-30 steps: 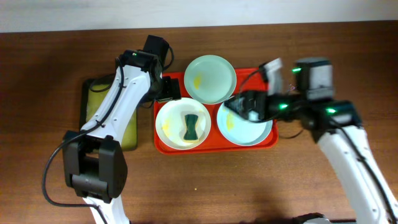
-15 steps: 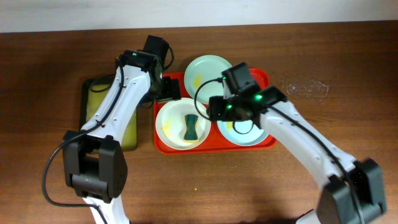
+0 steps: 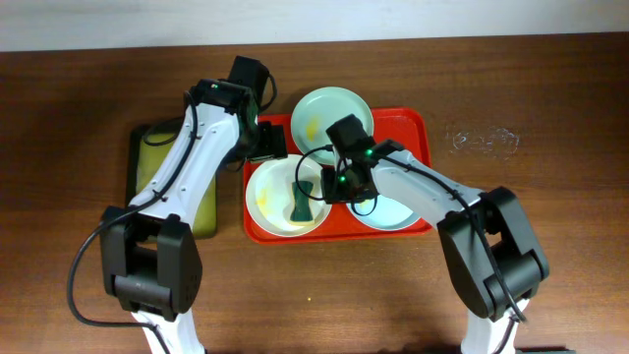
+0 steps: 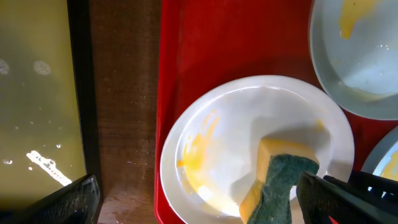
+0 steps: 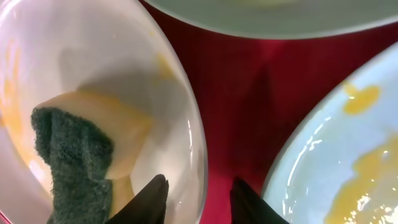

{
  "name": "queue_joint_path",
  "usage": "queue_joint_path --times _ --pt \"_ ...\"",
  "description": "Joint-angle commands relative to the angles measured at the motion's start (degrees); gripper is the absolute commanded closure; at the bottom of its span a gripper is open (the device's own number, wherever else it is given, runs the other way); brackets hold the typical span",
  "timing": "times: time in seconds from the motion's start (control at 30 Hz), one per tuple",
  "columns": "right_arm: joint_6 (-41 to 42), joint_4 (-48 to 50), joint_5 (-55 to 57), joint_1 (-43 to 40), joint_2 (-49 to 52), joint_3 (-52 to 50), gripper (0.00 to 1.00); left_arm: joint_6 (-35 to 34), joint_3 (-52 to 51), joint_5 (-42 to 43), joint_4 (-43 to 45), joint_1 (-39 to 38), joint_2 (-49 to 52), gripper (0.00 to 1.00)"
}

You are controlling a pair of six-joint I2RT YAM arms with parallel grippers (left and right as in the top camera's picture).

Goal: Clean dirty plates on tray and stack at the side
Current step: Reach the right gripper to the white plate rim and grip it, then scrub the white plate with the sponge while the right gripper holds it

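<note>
A brown wooden counter (image 3: pixel 79 98) carries a small rectangular yellow-green tray with a black rim (image 3: pixel 147 147), set left of centre. In the left wrist view its surface (image 4: pixel 37 81) looks wet, with a white streak and a few droplets. A sponge with a dark green scouring layer over yellow foam (image 3: pixel 301 201) rests tilted in the white plate (image 3: pixel 267 202). A faint wet patch (image 3: pixel 482 140) marks the counter far right.
</note>
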Motion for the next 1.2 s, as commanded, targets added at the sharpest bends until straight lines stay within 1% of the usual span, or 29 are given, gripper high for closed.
queue_joint_path --times 0.0,0.03,0.07,0.23,0.3,0.33,0.37,0.4,0.43,0.5,0.53,0.57,0.67,0.7,0.77,0.8,0.87,0.93,1.03,1.13,1.17 --pt "-0.6 0.3 1.6 0.5 1.3 0.9 0.66 0.5 0.5 -0.4 -0.1 -0.1 -1.2 0.01" --pt "-0.6 0.4 1.8 0.5 1.7 0.9 0.67 0.5 0.5 -0.4 -0.2 -0.1 -1.2 0.01" --pt "-0.6 0.4 1.8 0.4 1.9 0.9 0.71 0.5 0.5 -0.4 -0.3 -0.1 -1.2 0.01" --pt "-0.6 1.8 1.7 0.4 4.6 0.9 0.71 0.5 0.5 -0.4 -0.5 -0.1 -1.2 0.01" --pt "-0.6 1.8 1.4 0.3 4.5 0.9 0.73 0.5 0.5 -0.4 -0.5 -0.1 -1.2 0.00" --pt "-0.6 1.8 1.3 0.3 4.5 0.9 0.81 0.5 0.5 -0.4 -0.5 -0.1 -1.2 0.26" --pt "-0.6 1.7 1.3 0.3 4.5 1.0 0.85 0.5 0.4 -0.4 -0.5 -0.1 -1.2 0.42" --pt "-0.6 1.6 1.3 0.3 4.5 1.0 0.89 0.5 0.2 -0.3 -0.5 -0.1 -1.2 0.52" --pt "-0.6 1.6 0.8 0.3 4.5 1.0 0.90 2.8 -0.3 1.1 -0.4 -0.1 -1.2 0.57" --pt "-0.6 1.6 0.0 0.3 4.5 1.0 0.90 11.1 -2.2 11.5 0.9 -0.1 -1.2 0.32" --pt "-0.6 1.6 0.0 0.3 4.6 1.0 0.90 13.7 -3.6 15.5 1.5 -0.1 -1.2 0.32" --pt "-0.6 1.6 0.0 0.3 4.5 1.0 0.90 14.7 -4.9 16.8 1.5 -0.1 -1.2 0.34" --pt "-0.6 1.6 0.0 0.3 4.5 1.0 0.90 14.7 -10.3 18.4 4.7 -0.1 -1.2 0.36" --pt "-0.6 1.6 0.0 0.3 4.5 1.0 0.89 14.7 -12.1 19.0 5.6 -0.1 -1.2 0.40" --pt "-0.6 1.6 0.0 0.3 4.5 1.0 0.89 14.8 -15.8 20.4 7.5 -0.1 -1.2 0.44" --pt "-0.6 1.6 0.0 0.3 4.5 1.0 0.89 14.9 -18.1 22.4 10.0 -0.4 -1.2 0.44" --pt "-0.6 1.6 -0.2 0.3 4.5 1.0 0.90 14.9 -20.7 24.4 13.6 -0.9 -1.2 0.41" --pt "-0.6 1.6 -0.2 0.3 4.5 1.0 0.90 14.9 -21.4 25.8 15.3 -1.7 -1.2 0.43" --pt "-0.6 1.5 -0.2 0.3 4.5 1.0 0.90 14.4 -21.4 25.8 18.9 -3.8 -1.2 0.48" --pt "-0.6 1.4 -0.2 0.3 4.5 1.0 0.90 14.2 -21.5 25.7 20.7 -5.5 -1.2 0.53" --pt "-0.6 1.4 -0.2 0.3 4.5 1.0 0.90 13.7 -21.5 25.7 21.7 -5.7 -1.2 0.52"
